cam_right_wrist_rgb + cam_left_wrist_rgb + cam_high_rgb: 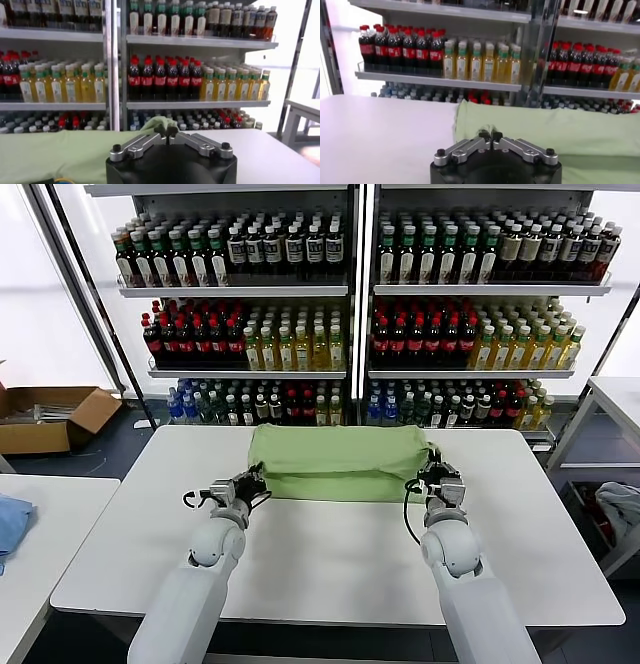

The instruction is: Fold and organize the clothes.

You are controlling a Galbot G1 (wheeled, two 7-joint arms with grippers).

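Note:
A light green shirt [340,459] lies folded across the far middle of the white table [330,554], plain side up. No print or collar shows. My left gripper [258,479] is at the shirt's near left corner, its fingers shut together at the cloth edge [490,135]. My right gripper [433,465] is at the near right corner, shut on a raised peak of green cloth [165,131]. The shirt also shows in the left wrist view [560,135] and the right wrist view [50,150].
Shelves of bottles [350,314] stand right behind the table. A cardboard box [45,416] sits on the floor at the left. A blue cloth [10,524] lies on the left side table. More clothing [615,504] lies low at the right, beside a white side table [610,399].

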